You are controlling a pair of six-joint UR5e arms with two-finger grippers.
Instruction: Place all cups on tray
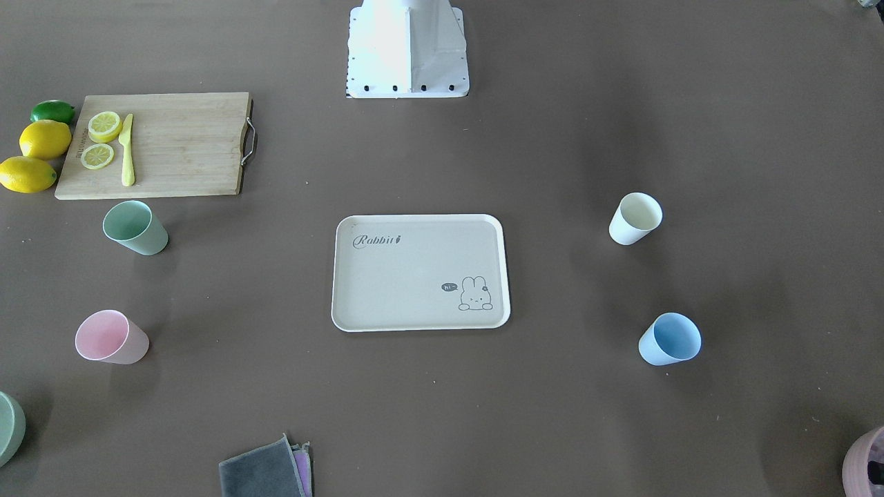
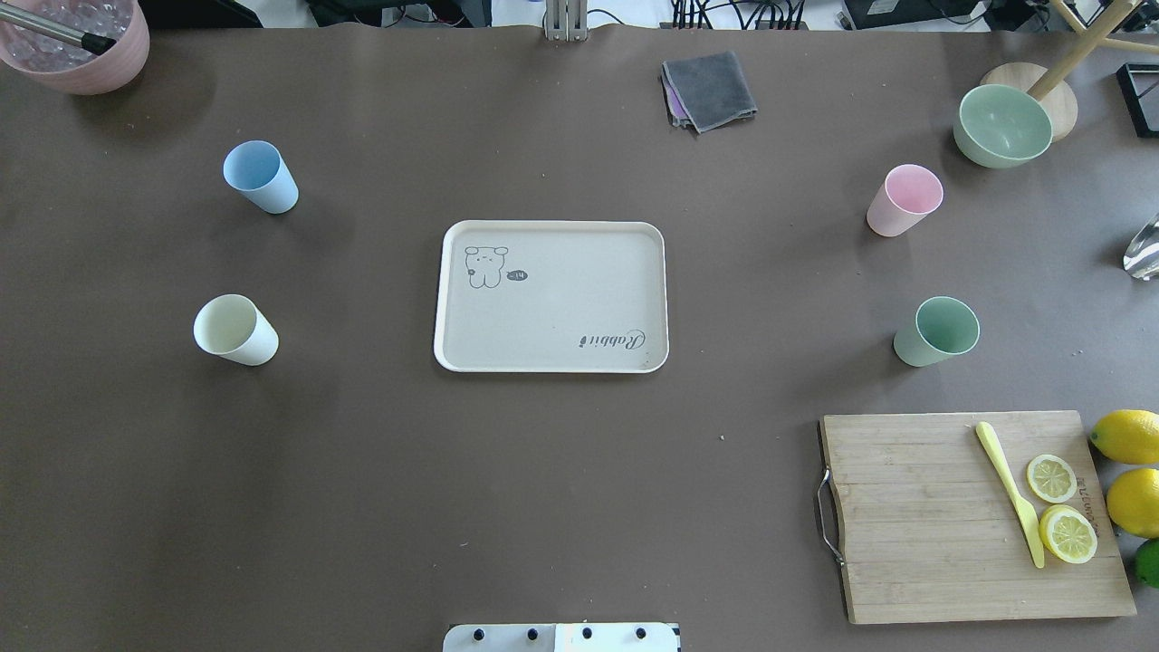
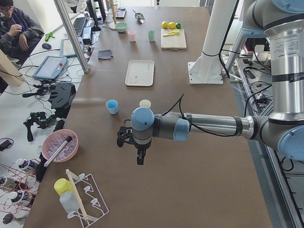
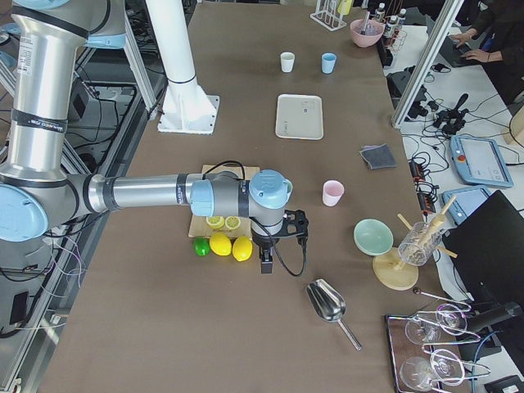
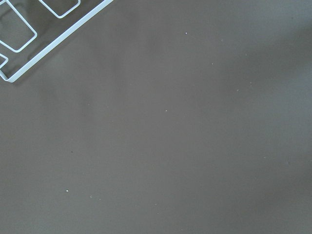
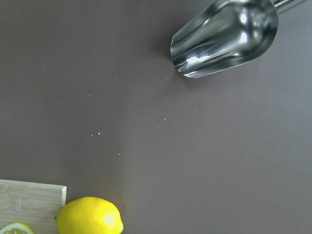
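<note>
The beige tray (image 2: pixel 561 308) lies at the table's middle with nothing on it. Four cups stand upright around it on the table: cream-white (image 2: pixel 235 330) and light blue (image 2: pixel 261 177) on my left side, pink (image 2: pixel 904 200) and sage green (image 2: pixel 936 331) on my right side. My left gripper (image 3: pixel 140 159) hangs over bare table far beyond the blue cup (image 3: pixel 112 106). My right gripper (image 4: pixel 266 264) hangs beside the lemons, short of the pink cup (image 4: pixel 332 193). Both grippers are open.
A wooden cutting board (image 2: pixel 933 525) with lemon slices and a yellow knife lies at my near right, with whole lemons (image 2: pixel 1127 436) beside it. A pale green bowl (image 2: pixel 1002 125), a mauve pot (image 2: pixel 77 41), a grey cloth (image 2: pixel 709 89), a metal scoop (image 6: pixel 224 36) and a wire rack (image 5: pixel 29 44) ring the area.
</note>
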